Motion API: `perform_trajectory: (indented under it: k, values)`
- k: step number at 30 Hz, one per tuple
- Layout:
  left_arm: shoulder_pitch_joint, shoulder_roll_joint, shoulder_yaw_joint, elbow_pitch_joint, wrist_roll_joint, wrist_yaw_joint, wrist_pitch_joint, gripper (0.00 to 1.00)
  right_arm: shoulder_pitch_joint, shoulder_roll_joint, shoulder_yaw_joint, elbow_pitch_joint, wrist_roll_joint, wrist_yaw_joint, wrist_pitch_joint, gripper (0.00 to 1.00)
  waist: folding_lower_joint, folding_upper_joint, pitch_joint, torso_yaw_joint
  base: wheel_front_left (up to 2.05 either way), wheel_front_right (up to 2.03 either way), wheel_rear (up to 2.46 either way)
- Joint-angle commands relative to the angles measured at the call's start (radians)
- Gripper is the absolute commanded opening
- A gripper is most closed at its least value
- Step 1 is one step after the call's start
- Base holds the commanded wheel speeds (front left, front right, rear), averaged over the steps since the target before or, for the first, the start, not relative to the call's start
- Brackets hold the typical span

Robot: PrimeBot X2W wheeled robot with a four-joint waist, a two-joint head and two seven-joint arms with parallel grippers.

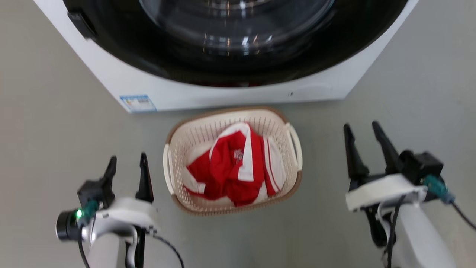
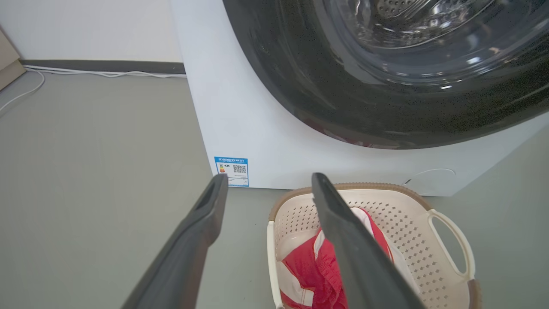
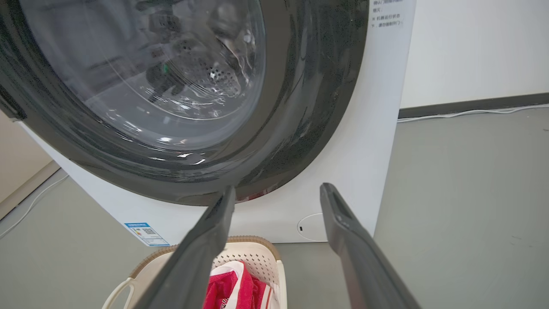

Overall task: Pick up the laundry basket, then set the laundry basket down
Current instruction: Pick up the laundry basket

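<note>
Head view recorded the laundry basket (image 1: 197, 136) standing upright on the grey floor (image 1: 55, 130), just in front of the white washing machine (image 1: 223, 95) and centred below its dark round door (image 1: 238, 63). A crumpled red-and-white garment (image 1: 230, 167) lay inside the basket (it covered most of the bottom). A brown rim ran all round, and a white loop handle (image 1: 294, 143) stood out on each short side.

The left tool (image 1: 128, 157) hung to the basket's left, near that side's handle but not touching it. Its two dark fingers were spread apart with nothing between them. The right tool (image 1: 361, 125) was further off on the basket's right, well apart from the rim, its fingers likewise spread and empty. Both pointed toward the machine.

Left wrist view showed that tool's fingers (image 2: 193, 240) parted, one of them crossing in front of the basket's near end; whether it was over the rim or beside it could not be told. A blue energy label (image 2: 231, 171) sat at the machine's lower front corner, and a white cable (image 2: 103, 74) ran along the dark skirting.

Right wrist view placed the basket low and left of the spread fingers (image 3: 356, 257), with the machine's round service flap (image 3: 309, 227) seen between them.
</note>
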Motion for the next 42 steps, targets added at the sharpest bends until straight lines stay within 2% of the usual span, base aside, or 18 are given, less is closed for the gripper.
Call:
perform_trajectory:
  k: [1,13,23,31,42]
  values:
    - [-0.080,0.011,0.036,0.031,-0.020,-0.008,-0.005,1.00,-0.071,0.000,0.007,0.026,0.011,0.007,-0.007,1.00,0.0000,0.0000,0.114,0.021,0.00,0.00,0.00]
    - [-0.324,0.009,-0.013,0.260,-0.060,-0.001,-0.005,1.00,-0.315,0.000,-0.020,0.260,-0.060,0.007,-0.007,1.00,0.0000,0.0000,0.322,0.048,0.00,0.00,0.00]
    - [-0.472,0.009,-0.085,0.408,-0.116,0.005,-0.005,1.00,-0.454,0.000,-0.020,0.424,-0.095,0.007,-0.007,1.00,0.0000,0.0000,0.455,0.086,0.00,0.00,0.00]
    - [-0.537,0.009,-0.153,0.488,-0.163,0.008,-0.005,1.00,-0.534,0.000,-0.027,0.527,-0.117,0.007,-0.007,1.00,0.0000,0.0000,0.524,0.106,0.00,0.00,0.00]
    - [-0.606,0.009,-0.247,0.570,-0.224,0.013,-0.005,1.00,-0.595,0.000,0.001,0.627,-0.114,0.007,-0.007,1.00,0.0000,0.0000,0.563,0.120,0.00,0.00,0.00]
